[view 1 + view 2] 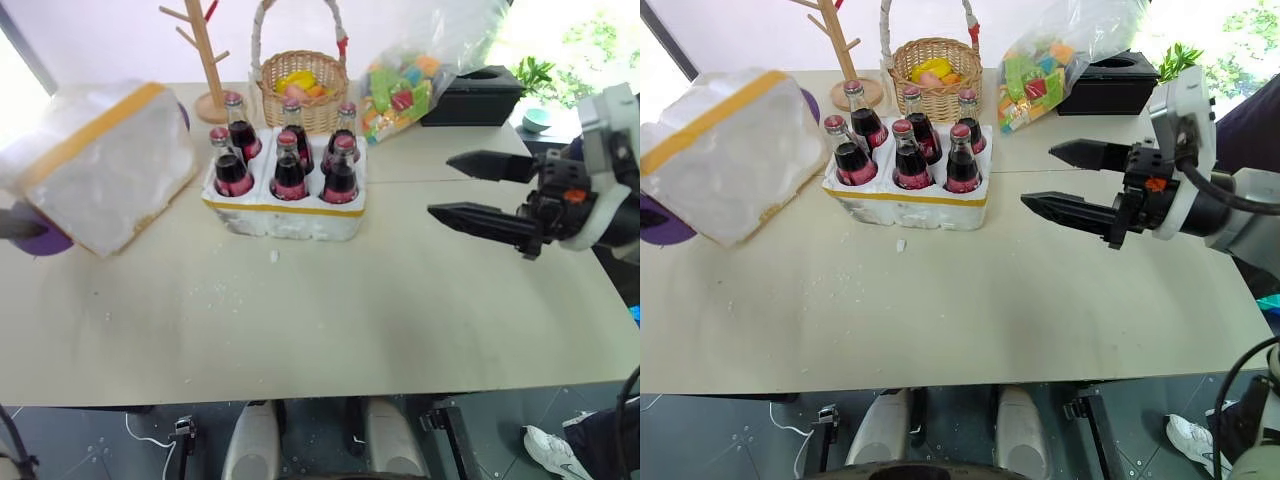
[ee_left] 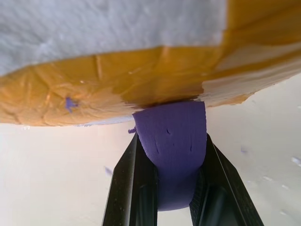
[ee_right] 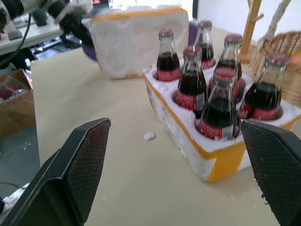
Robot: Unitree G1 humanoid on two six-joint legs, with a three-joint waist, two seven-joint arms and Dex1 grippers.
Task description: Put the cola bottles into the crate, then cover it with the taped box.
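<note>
Several cola bottles (image 1: pixel 289 160) with red caps stand upright in the wells of the crate (image 1: pixel 285 215), a low white foam tray with a yellow band. To its left the taped box (image 1: pixel 100 165) is held tilted above the table, with yellow tape along its edge (image 2: pixel 117 80). My left gripper (image 2: pixel 171 136) is shut on a purple piece (image 2: pixel 174 141) that sticks out from under the box's near edge. That purple piece (image 1: pixel 42 240) is above the table's left side. My right gripper (image 1: pixel 440 185) hovers open and empty to the right of the crate, pointing at it.
Behind the crate stand a wicker basket (image 1: pixel 300 85) with fruit, a wooden peg rack (image 1: pixel 208 60), a clear bag of coloured items (image 1: pixel 405 85) and a black box (image 1: pixel 475 95). A foam crumb (image 1: pixel 274 256) lies in front of the crate.
</note>
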